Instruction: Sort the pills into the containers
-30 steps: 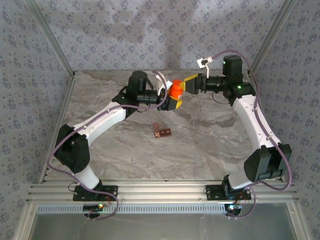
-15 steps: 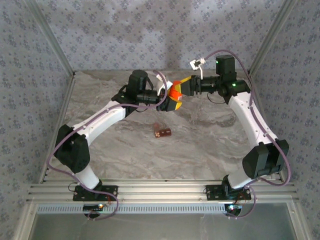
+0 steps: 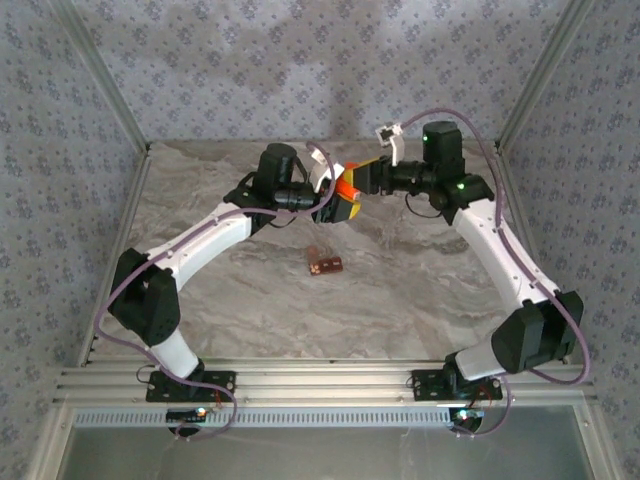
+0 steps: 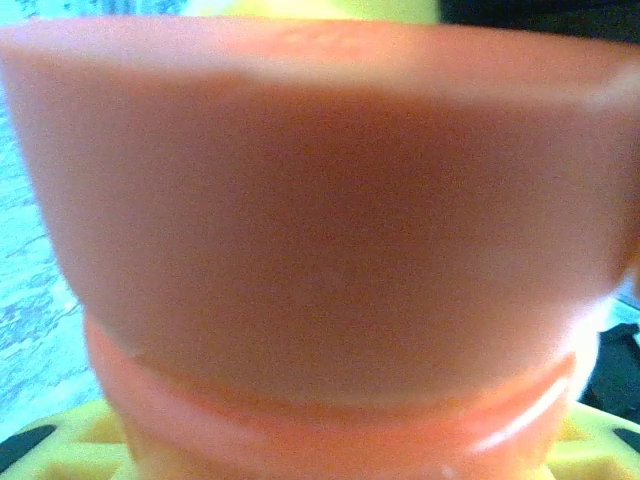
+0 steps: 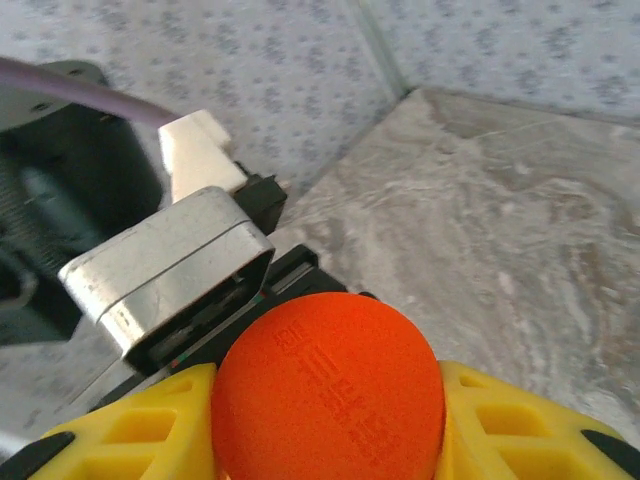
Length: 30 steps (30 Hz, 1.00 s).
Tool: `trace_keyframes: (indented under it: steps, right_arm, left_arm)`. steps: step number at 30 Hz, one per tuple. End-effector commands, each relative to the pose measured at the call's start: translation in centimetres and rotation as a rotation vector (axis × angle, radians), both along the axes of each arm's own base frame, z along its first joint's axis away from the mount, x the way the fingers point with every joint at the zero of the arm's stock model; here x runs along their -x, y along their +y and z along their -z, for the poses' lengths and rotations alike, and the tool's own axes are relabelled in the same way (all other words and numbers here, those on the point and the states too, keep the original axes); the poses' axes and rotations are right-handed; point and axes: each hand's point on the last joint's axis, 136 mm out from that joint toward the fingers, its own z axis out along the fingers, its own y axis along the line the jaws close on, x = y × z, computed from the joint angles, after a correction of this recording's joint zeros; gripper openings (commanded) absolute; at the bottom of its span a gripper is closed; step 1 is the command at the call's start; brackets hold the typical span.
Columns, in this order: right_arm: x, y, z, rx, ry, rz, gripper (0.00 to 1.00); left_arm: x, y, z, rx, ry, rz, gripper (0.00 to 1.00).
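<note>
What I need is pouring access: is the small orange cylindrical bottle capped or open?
Capped: a round orange cap covers the orange bottle, wider than its body.

Mostly plastic, stone-look top.
Cap (image 5: 328,390) matt, embossed plastic; bottle (image 4: 330,445) glossier plastic; fingers (image 5: 140,430) matt plastic; table (image 5: 520,200) smooth, marbled.

Left end effector (image 3: 342,202), right end effector (image 3: 358,177) — facing
</note>
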Motion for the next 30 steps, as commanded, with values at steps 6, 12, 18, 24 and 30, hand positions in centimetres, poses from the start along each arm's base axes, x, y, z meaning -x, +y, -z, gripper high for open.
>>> trace_keyframes:
  steps: [6,12,18,24,30]
  right_arm:
    - [-0.4,2.1,4.0,-0.008,0.095,0.212,0.39]
    - [-0.4,1.8,3.4,-0.011,0.08,0.19,0.42]
    - [1.2,-0.3,0.5,-0.043,0.004,0.06,0.78]
    - [4.2,-4.4,-3.1,-0.112,-0.071,-0.098,0.85]
    - [2.3,-5.7,-3.9,-0.134,-0.058,-0.111,0.8]
  left_arm:
    - [-1.8,-0.5,-3.8,0.109,-0.153,-0.099,0.0]
    - [-1.8,-0.3,-3.9,0.106,-0.16,-0.103,0.0]
    - [-1.7,-0.3,-3.9,0.102,-0.159,-0.096,0.0]
    - [-0.8,-0.3,-4.2,0.108,-0.165,-0.048,0.0]
    - [0.6,-0.4,-4.4,0.122,-0.147,0.049,0.0]
